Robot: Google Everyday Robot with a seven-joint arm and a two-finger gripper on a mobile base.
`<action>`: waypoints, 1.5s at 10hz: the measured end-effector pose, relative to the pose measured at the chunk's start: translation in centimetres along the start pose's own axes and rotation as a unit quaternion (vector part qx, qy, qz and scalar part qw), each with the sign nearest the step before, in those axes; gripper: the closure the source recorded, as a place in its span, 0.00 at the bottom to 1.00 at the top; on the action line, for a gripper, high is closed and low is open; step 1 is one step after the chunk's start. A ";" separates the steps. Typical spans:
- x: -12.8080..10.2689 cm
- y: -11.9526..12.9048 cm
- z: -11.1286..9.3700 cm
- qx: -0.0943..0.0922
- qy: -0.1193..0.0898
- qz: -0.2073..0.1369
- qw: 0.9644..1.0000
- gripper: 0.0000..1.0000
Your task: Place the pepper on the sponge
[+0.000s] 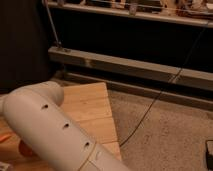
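Note:
My white arm (55, 130) fills the lower left of the camera view, running down and to the right across the wooden table (92, 107). The gripper is out of view beyond the frame, with its jaws standing wide. A reddish-orange rounded thing (23, 148), which looks like the pepper, peeks out from behind the arm at the lower left edge, mostly hidden. The sponge is out of view.
The table's right edge drops to a speckled floor (165, 135). A thin black cable (150, 107) crosses the floor toward a low metal rail (140, 67) in front of dark shelving. A dark object (209, 150) sits at the right edge.

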 end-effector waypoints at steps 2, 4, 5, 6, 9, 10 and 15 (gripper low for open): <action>-0.2 0.1 0.8 -0.003 -0.002 0.002 1.000 0.35; -0.4 0.3 1.5 -0.006 -0.002 0.000 1.000 0.35; -0.5 0.2 1.8 -0.007 -0.001 -0.003 1.000 0.35; -0.5 0.1 2.0 -0.008 0.000 -0.004 1.000 0.35; -0.4 -0.2 2.8 -0.011 0.005 -0.007 1.000 0.35; -0.4 -0.3 3.1 -0.012 0.007 -0.008 1.000 0.35; 1.7 -0.5 4.3 -0.021 0.033 -0.007 0.999 0.35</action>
